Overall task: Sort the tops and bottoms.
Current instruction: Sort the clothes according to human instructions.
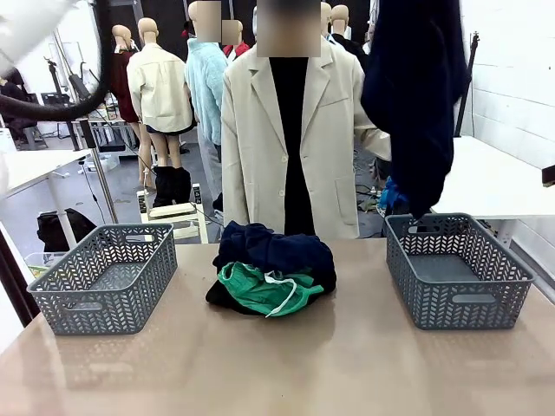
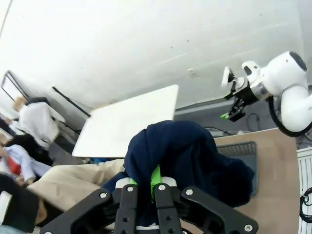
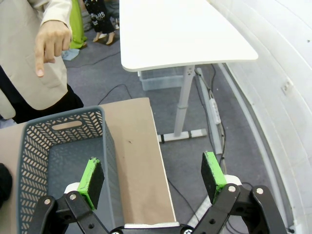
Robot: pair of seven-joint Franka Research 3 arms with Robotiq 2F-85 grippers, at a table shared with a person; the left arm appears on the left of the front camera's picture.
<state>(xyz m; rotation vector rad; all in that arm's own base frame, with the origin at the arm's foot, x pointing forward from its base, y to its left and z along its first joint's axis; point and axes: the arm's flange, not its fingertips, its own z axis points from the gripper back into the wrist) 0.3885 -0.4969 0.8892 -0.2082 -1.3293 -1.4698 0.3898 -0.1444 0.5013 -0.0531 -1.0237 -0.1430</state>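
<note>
The left claw (image 2: 144,183), clenched on the navy garment (image 1: 414,95), hangs it in the upper right of the front view, just above the right basket (image 1: 406,277); the right claw (image 3: 152,170) gapes released.

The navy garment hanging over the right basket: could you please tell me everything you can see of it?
The navy garment is a large, soft, dark cloth, bunched at the top where the left gripper is shut on a fold, its green pads pinching it. It hangs in loose vertical folds above the right basket, its lower end near the far rim; whether they touch is unclear. What kind of garment it is cannot be told.
</note>
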